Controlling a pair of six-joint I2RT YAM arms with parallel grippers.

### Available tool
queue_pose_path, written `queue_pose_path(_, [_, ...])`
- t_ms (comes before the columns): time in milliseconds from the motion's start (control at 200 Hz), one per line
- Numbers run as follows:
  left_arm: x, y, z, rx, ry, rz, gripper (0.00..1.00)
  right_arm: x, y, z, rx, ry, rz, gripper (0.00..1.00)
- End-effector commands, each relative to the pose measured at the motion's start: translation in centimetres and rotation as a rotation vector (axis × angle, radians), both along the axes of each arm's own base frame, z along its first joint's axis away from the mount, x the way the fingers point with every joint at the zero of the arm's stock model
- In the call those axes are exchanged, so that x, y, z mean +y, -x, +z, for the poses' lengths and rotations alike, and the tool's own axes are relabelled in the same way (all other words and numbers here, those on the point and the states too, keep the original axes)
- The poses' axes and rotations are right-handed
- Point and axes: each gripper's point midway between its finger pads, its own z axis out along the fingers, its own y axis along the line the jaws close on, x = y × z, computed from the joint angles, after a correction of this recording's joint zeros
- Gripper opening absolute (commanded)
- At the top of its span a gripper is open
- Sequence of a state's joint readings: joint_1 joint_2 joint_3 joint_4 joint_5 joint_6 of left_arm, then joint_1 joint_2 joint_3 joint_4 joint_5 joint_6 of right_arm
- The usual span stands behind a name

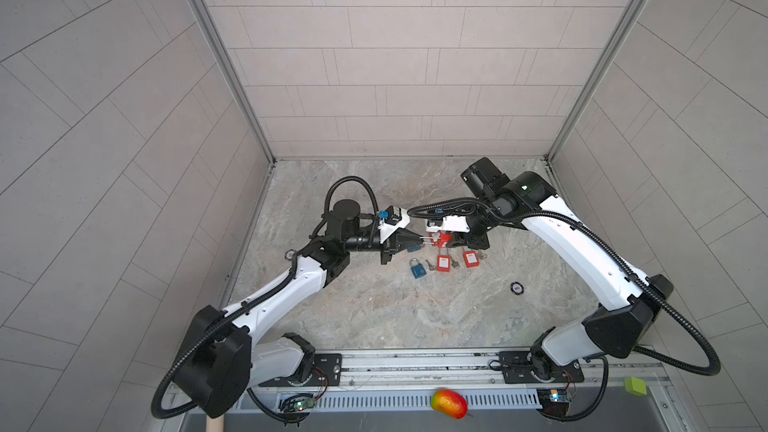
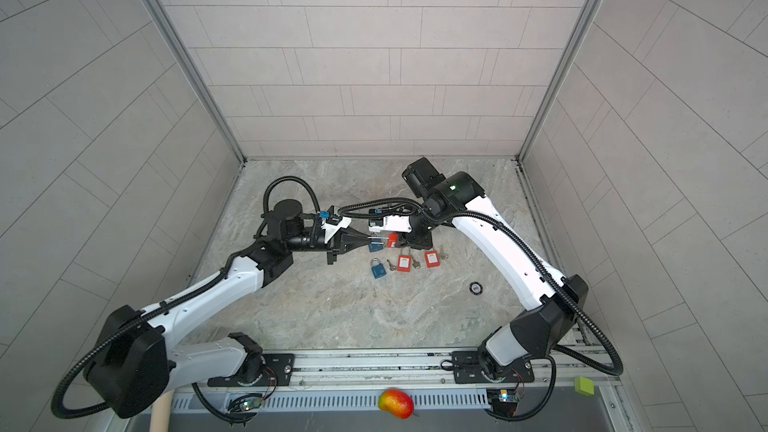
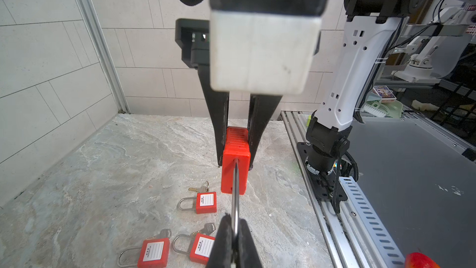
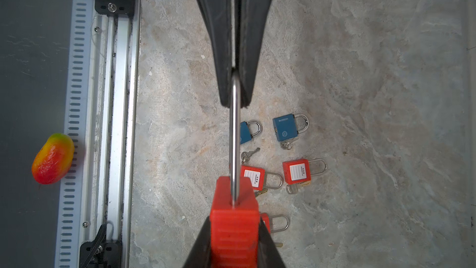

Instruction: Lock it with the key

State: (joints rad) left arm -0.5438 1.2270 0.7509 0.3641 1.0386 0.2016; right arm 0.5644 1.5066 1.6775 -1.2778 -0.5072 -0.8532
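Held clear above the table (image 1: 374,317), strung between both arms. Clamped narrow by the right gripper (image 3: 235,165) across the red padlock (image 3: 235,174) body; pinched fully closed by the left gripper (image 4: 235,103) on the shackle (image 4: 235,137) bend, probably to steady it for locking. Directly beneath both: spare padlocks (image 4: 296,171), then loose keys (image 4: 247,155), with no key in hand and no jaw free.

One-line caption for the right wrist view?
The right gripper clamps the red padlock, the left gripper pinches its shackle; spare padlocks and keys lie on the table.
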Motion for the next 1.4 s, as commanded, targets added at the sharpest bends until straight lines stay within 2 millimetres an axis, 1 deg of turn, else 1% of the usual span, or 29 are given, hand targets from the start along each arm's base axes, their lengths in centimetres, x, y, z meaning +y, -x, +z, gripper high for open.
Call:
queue_pose_path(0, [-0.9, 0.8, 0.5, -0.064, 0.02, -0.04, 0.0, 1.6, 0.6, 1.7, 0.011, -0.097, 0.042, 0.11])
queue_pose_path(185, [-2.1, 1.4, 0.2, -0.067, 0.027, -0.05, 0.0, 2.8, 0.1, 3.0, -0.014, -0.169, 0.058, 0.1])
queue_pose_path(305, [-2.5, 1.1, 0.7, -0.03, 0.084, -0.04, 0.0, 3.2, -0.4, 3.0, -0.046, -0.179, 0.065, 0.1])
queue_pose_path(400, [-2.9, 1.1, 0.5, -0.014, 0.096, -0.039, 0.0, 3.8, -0.8, 3.2, -0.064, -0.205, 0.065, 0.09])
queue_pose_path(505, [-3.1, 1.0, 0.6, -0.029, 0.099, -0.038, 0.0, 4.0, -1.0, 3.2, -0.075, -0.206, 0.061, 0.16])
queue_pose_path(550, [-3.1, 0.9, 0.7, -0.04, 0.1, -0.032, 0.0, 3.5, -1.0, 3.0, -0.082, -0.177, 0.056, 0.21])
queue_pose_path(600, [-3.0, 0.7, 1.0, -0.052, 0.103, -0.028, 0.0, 2.8, -1.0, 2.8, -0.092, -0.143, 0.04, 0.32])
queue_pose_path(670, [-2.9, 0.6, 1.2, -0.061, 0.105, -0.027, 0.0, 1.5, -0.6, 2.6, -0.097, -0.096, 0.023, 0.43])
queue_pose_path(715, [-2.8, 0.4, 1.4, -0.067, 0.107, -0.024, 0.0, 0.7, -0.5, 2.7, -0.105, -0.077, -0.003, 0.48])
queue_pose_path(796, [-2.6, 0.1, 1.5, -0.073, 0.112, -0.017, 0.0, -0.7, 0.0, 3.0, -0.112, -0.071, -0.049, 0.52])
queue_pose_path(886, [-2.5, 0.1, 1.8, -0.078, 0.117, -0.023, 0.0, -2.3, 0.3, 3.6, -0.13, -0.078, -0.119, 0.54])
queue_pose_path(946, [-2.5, 0.2, 2.0, -0.08, 0.119, -0.031, 0.0, -3.1, 0.9, 3.9, -0.123, -0.089, -0.149, 0.55])
queue_pose_path(1056, [-2.6, 0.4, 2.3, -0.082, 0.123, -0.05, 0.0, -4.7, 1.4, 3.9, -0.114, -0.061, -0.206, 0.55])
queue_pose_path(1151, [-2.6, 0.5, 2.5, -0.085, 0.126, -0.059, 0.0, -6.1, 1.5, 3.3, -0.109, -0.037, -0.253, 0.54])
queue_pose_path(1261, [-2.6, 0.6, 2.8, -0.087, 0.129, -0.069, 0.0, -7.3, 1.4, 1.8, -0.087, 0.015, -0.282, 0.51])
queue_pose_path(1311, [-2.6, 0.7, 3.0, -0.087, 0.131, -0.073, 0.0, -7.5, 1.1, 1.3, -0.083, 0.029, -0.291, 0.48])
queue_pose_path(1396, [-2.6, 0.8, 3.1, -0.088, 0.132, -0.078, 0.0, -7.1, 0.7, 0.7, -0.066, 0.024, -0.301, 0.43])
